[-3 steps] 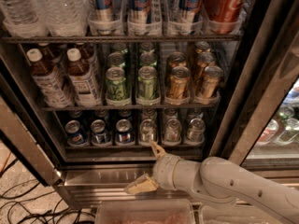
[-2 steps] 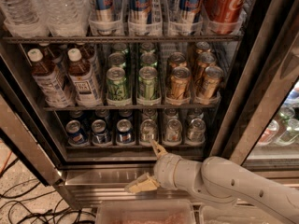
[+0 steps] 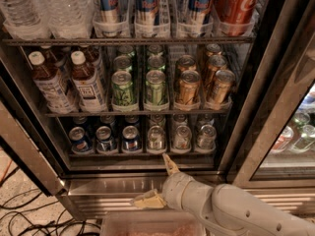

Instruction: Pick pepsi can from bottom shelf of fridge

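Note:
The fridge [image 3: 106,186] stands open with its steel sill in front of me. On the bottom shelf [image 3: 142,157] three short blue pepsi cans [image 3: 105,139] stand at the left. Three silver-grey cans [image 3: 181,137] stand to their right. My gripper [image 3: 149,179] is open and empty. It hangs just outside the fridge, below the shelf's front edge. One finger [image 3: 170,164] points up toward the silver cans and the other [image 3: 146,199] points left over the sill. It touches no can. The white arm [image 3: 236,213] comes in from the lower right.
The rack above holds green cans [image 3: 123,87], gold cans [image 3: 187,86] and tea bottles [image 3: 88,80]. A second cooler's glass door [image 3: 295,132] is at the right. Cables [image 3: 29,215] lie on the floor at the left. A pale bin [image 3: 147,227] sits below the gripper.

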Robot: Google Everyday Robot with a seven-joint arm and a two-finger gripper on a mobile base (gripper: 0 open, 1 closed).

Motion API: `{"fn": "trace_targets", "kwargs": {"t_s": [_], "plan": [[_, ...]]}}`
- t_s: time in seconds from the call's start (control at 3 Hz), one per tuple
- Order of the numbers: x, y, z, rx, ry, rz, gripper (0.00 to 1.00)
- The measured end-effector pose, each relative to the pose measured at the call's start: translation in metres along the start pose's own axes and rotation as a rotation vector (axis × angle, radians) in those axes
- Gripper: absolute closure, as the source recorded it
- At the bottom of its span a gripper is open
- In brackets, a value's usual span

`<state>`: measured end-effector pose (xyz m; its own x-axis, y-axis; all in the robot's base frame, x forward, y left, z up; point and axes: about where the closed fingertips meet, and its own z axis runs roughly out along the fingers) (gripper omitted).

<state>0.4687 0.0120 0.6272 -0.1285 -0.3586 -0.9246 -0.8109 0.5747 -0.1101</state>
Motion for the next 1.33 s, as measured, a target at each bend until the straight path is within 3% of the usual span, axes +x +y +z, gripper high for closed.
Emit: {"fn": "trace_targets", "kwargs": {"t_s": [0.33,0.67,1.0,1.33], "plan": [[0.007,-0.011,0.004,0.062,-0.014,0.012,0.00],[0.001,-0.039,0.034,0.050,-0.033,-0.039,0.00],[0.000,-0.040,0.036,0.049,-0.033,-0.041,0.00],[0.000,-0.040,0.036,0.049,-0.033,-0.041,0.16]]}}
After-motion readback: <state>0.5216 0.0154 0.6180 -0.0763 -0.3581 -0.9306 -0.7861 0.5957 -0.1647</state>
